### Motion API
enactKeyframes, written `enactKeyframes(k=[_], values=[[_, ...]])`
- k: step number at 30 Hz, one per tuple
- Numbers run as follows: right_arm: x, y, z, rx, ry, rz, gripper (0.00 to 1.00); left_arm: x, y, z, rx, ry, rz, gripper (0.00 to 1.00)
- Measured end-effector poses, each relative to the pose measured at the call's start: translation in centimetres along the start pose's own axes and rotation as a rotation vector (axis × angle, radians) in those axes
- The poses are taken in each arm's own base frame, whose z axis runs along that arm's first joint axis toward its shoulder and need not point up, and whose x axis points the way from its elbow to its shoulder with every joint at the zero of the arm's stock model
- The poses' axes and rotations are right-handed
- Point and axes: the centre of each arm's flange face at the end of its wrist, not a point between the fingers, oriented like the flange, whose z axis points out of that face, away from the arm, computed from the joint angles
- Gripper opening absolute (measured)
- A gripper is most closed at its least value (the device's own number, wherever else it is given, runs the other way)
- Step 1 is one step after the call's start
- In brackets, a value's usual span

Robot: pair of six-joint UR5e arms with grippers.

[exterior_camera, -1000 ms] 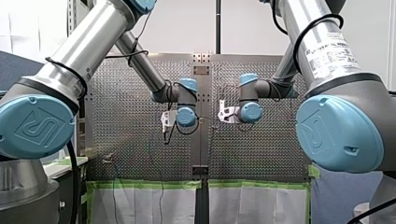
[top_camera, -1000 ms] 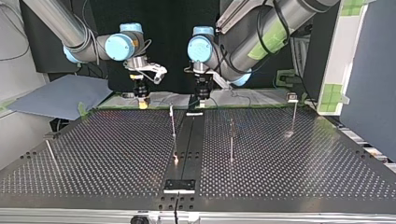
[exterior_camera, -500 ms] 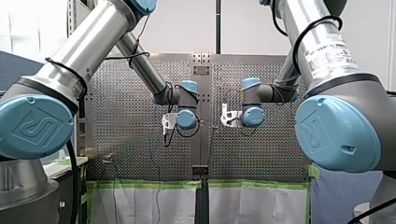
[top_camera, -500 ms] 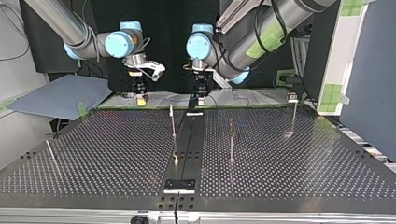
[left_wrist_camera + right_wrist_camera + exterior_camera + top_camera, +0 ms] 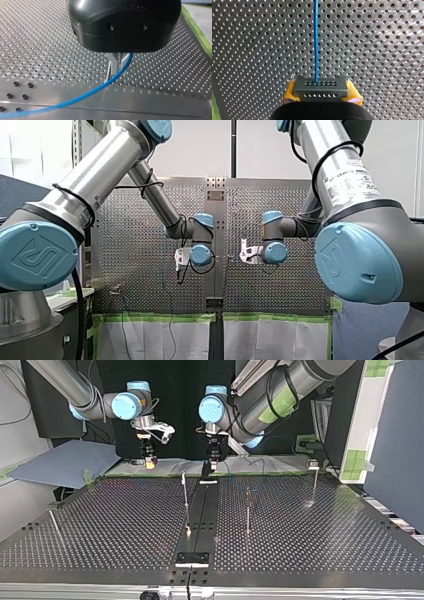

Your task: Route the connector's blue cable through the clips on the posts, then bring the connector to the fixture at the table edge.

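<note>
- My right gripper (image 5: 321,93) has its yellow pads (image 5: 290,92) squeezed onto both ends of the grey connector (image 5: 321,86), so it's got a firm hold on it.
- The blue cable (image 5: 315,40) comes out of the connector's holed face. From there it runs dead straight ahead of that gripper, over the perforated table (image 5: 374,50).
- On my left gripper (image 5: 117,73) the metal fingers (image 5: 112,63) are drawn together with only a thin slit between them. The cable is caught right at them, then sweeps off to one side close past the camera, up off the table.
- In the top view both grippers hang side by side over the table's far edge, a little apart. The right one is at that view's left and the left one is near the middle.
- So the connector is up in the air at that far edge, not resting on anything.
- Thin posts (image 5: 185,491) stand on the table, nearer the top view's camera than the grippers.
- A black plate (image 5: 192,558) sits at the near edge, well apart from the connector.
- The cable is too thin to follow in the top view.
</note>
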Motion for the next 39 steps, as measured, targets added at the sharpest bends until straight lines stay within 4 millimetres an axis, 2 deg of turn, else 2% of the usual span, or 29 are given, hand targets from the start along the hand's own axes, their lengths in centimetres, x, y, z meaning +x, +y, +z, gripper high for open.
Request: enactKeyframes(k=[14,31,32,33,35,36,37,38,39], values=[[-1.6,2.3,0.9,-0.012,-0.019,-0.007,0.00,0.1,-0.2,-0.2,0.006,0.000,0.005,0.00],[-1.5,2.6,1.2,0.021,-0.006,-0.005,0.00,-0.3,-0.2,0.5,0.014,-0.020,0.008,0.00],[-1.5,2.5,1.2,0.022,-0.005,-0.005,0.00,-0.4,-0.2,0.5,0.015,-0.022,0.009,0.08],[-1.5,2.5,1.2,0.023,-0.005,-0.005,0.00,-0.5,-0.3,0.6,0.016,-0.023,0.009,0.08],[-1.5,2.6,1.2,0.024,-0.005,-0.006,0.00,-0.5,-0.3,0.6,0.017,-0.025,0.009,0.25],[-1.5,2.6,1.2,0.024,-0.005,-0.006,0.00,-0.6,-0.4,0.7,0.018,-0.026,0.009,0.25],[-1.5,2.6,1.2,0.024,-0.005,-0.006,0.00,-0.6,-0.4,0.7,0.018,-0.027,0.009,0.34],[-1.5,2.5,1.2,0.025,-0.004,-0.006,0.00,-0.6,-0.4,0.7,0.018,-0.027,0.009,0.38],[-1.5,2.5,1.2,0.025,-0.004,-0.006,0.00,-0.6,-0.4,0.7,0.019,-0.027,0.009,0.38]])
